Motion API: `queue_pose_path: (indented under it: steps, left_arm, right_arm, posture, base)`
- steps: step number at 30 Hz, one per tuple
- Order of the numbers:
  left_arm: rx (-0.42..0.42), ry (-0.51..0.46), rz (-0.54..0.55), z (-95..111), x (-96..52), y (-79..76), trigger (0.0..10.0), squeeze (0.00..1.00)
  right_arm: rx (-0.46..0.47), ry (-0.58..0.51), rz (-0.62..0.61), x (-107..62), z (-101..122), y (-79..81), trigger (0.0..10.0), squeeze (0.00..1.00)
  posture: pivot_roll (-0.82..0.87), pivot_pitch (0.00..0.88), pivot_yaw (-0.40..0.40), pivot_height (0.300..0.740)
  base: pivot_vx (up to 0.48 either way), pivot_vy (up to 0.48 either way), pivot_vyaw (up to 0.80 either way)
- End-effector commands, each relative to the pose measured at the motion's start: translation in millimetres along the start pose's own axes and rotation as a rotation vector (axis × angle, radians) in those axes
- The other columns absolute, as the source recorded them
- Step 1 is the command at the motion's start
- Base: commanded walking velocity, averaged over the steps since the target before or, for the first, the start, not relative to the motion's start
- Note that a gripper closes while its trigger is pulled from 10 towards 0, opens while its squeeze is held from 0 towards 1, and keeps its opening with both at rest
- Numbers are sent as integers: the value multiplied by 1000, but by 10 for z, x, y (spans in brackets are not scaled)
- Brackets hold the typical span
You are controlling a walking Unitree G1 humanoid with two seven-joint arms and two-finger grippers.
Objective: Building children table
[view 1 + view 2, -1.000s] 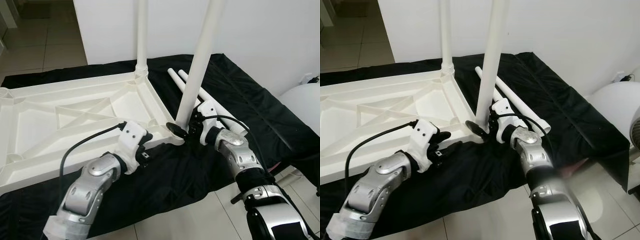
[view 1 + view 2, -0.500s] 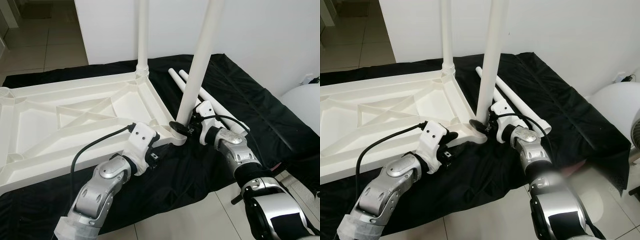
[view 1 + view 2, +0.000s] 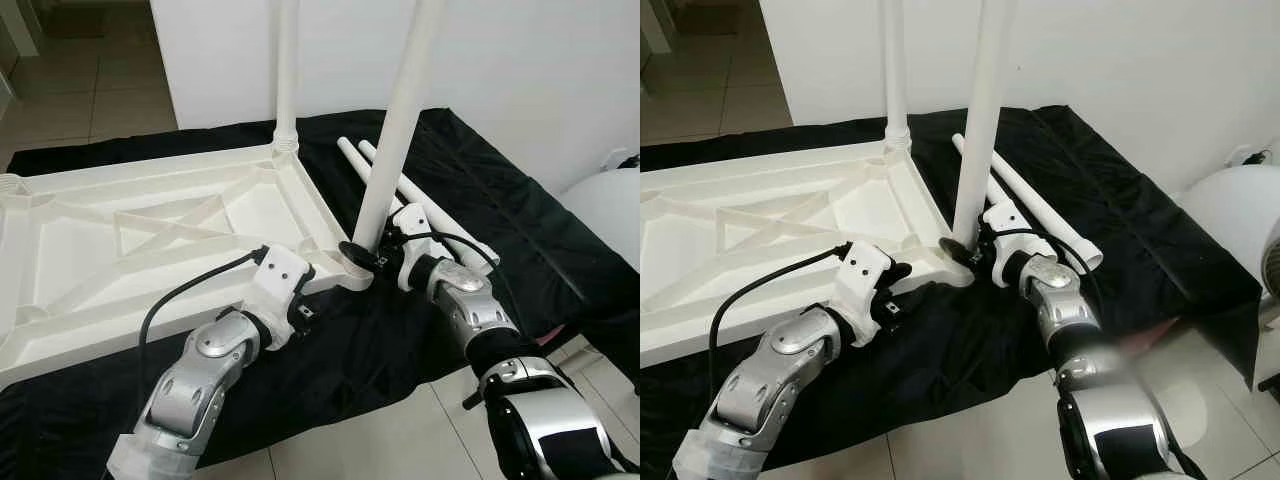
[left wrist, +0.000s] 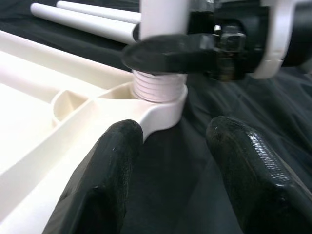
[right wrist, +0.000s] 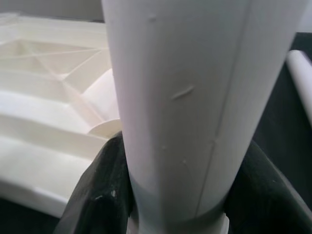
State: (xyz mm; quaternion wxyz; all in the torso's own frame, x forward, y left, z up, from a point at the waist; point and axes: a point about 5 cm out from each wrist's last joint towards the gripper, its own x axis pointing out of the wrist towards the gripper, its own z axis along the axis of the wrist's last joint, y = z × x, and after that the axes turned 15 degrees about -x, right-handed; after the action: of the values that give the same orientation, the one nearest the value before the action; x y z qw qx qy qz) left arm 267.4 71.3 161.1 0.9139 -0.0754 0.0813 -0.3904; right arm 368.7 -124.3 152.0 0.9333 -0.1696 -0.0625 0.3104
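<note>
Two grippers at tabletop (image 3: 150, 240) corner; right gripper (image 3: 372, 256) clamps leg (image 3: 395, 130), left gripper (image 4: 170, 161) spread, empty

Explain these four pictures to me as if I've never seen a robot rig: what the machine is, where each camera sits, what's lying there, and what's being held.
This is a humanoid robot with two silver arms, each ending in two black fingers. The two wide pictures come from a stereo camera on its head, looking down. The two close-ups come from cameras on its wrists, looking along the fingers.

On a black cloth lies a white tabletop, upside down, ribs showing. One leg already stands in the far corner. Two spare legs lie on the cloth beside it.

The right gripper is shut on a second leg, holding it upright in the near corner's threaded socket. The left gripper is open, its fingers hovering just short of that corner with nothing between them.
</note>
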Motion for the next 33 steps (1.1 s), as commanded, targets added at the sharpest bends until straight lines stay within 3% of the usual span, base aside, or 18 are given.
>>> queue_pose_path:
  steps: [1,6,10,19,26,30,31,32,33]
  left_arm:
    - [-7,10,-5,-32,-6,-21,10000,0]
    - [-5,12,-3,-33,-17,-9,10000,0]
    - [-7,15,-1,-43,-24,-5,10000,0]
    - [-9,16,3,-55,-23,-9,10000,0]
    - [-9,14,12,-67,-36,11,10000,0]
    - [-21,-4,42,-25,-61,101,10000,0]
    - [-14,-5,51,-14,-66,128,10000,0]
    - [-7,-4,56,-7,-72,150,10000,0]
    - [-7,-4,56,-7,-72,150,10000,0]
  right_arm:
    - [39,54,-92,-5,-51,16,10000,0]
    - [70,68,-173,19,-36,62,10000,0]
    - [125,123,-361,47,-4,187,10000,0]
    - [217,153,-577,59,110,350,10000,0]
    - [257,65,-563,80,250,381,10000,0]
    - [256,29,-564,50,306,344,10000,0]
    - [247,30,-564,38,305,336,10000,667]
    - [241,36,-568,24,293,325,10000,1000]
    - [241,36,-568,24,293,325,10000,1000]
  posture:
    - [13,46,-43,740]
    - [13,46,-43,740]
    - [11,44,-44,740]
    - [18,36,-55,740]
    - [15,33,-60,740]
    - [16,26,-59,740]
    - [16,26,-59,740]
    - [18,21,-58,740]
    - [18,21,-58,740]
  base:
    - [0,0,0]
    - [0,0,0]
    - [0,0,0]
    - [0,0,0]
    - [0,0,0]
    - [0,0,0]
    - [0,0,0]
    - [0,0,0]
    - [0,0,0]
